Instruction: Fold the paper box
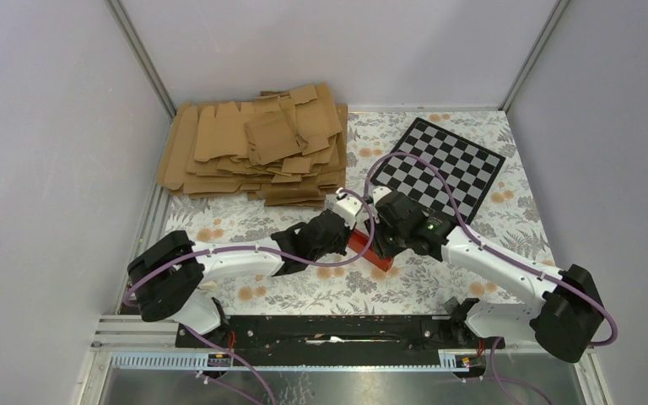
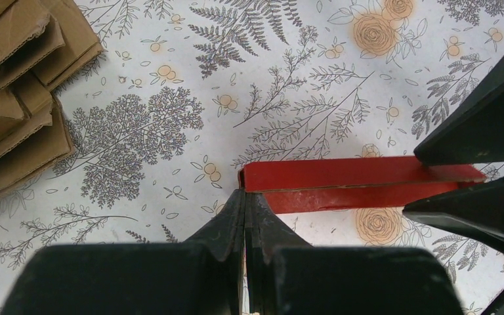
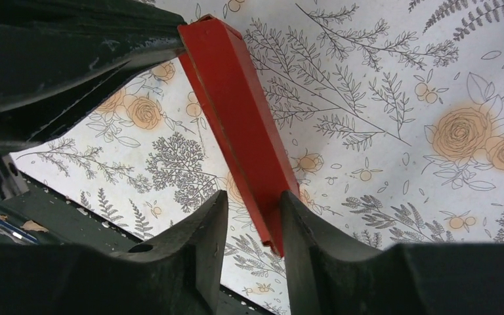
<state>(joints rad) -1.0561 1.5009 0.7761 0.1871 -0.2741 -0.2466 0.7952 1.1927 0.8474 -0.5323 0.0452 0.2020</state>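
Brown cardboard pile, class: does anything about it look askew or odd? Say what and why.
The cardboard blanks at the back left of the table lie in a ragged heap, top sheets skewed at different angles.

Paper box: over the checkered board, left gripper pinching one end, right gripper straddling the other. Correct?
No: the paper box is over the floral cloth, off the checkered board, per the top view. Left gripper pinches one end, right gripper straddles the other.
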